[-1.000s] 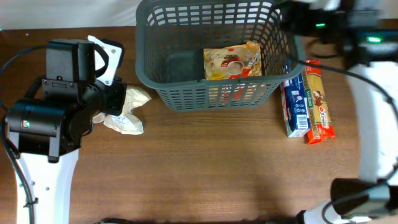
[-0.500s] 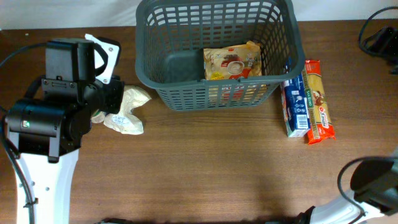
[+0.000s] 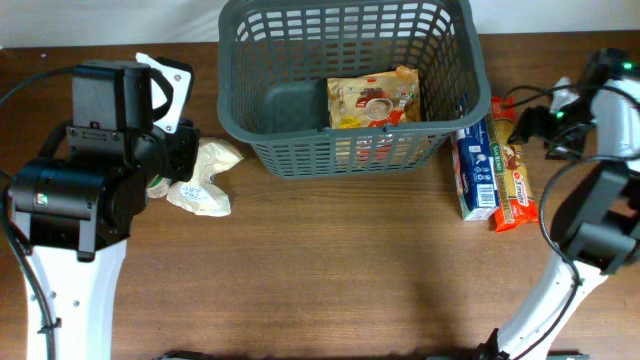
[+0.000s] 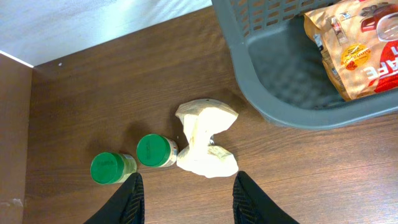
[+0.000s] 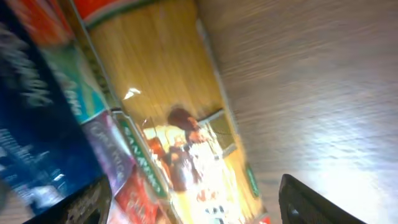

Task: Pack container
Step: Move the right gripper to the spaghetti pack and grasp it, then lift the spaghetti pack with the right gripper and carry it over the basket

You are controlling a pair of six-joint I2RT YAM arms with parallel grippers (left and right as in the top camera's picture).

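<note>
Empty left gripper [image 4: 186, 193] part-open above cream bag [image 4: 202, 137], right gripper [image 5: 199, 199] spread wide over pasta packet [image 5: 168, 124], container [image 3: 345, 150] holding one snack bag [image 3: 372, 98].

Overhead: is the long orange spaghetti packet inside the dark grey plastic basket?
No, the long orange spaghetti packet lies on the brown wooden table outside the basket, beside a blue carton.

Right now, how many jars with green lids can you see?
2. One jar stands next to the pale bag; the second jar stands beside it, farther from the bag. The overhead view shows only part of one, so the left arm may hide more.
</note>
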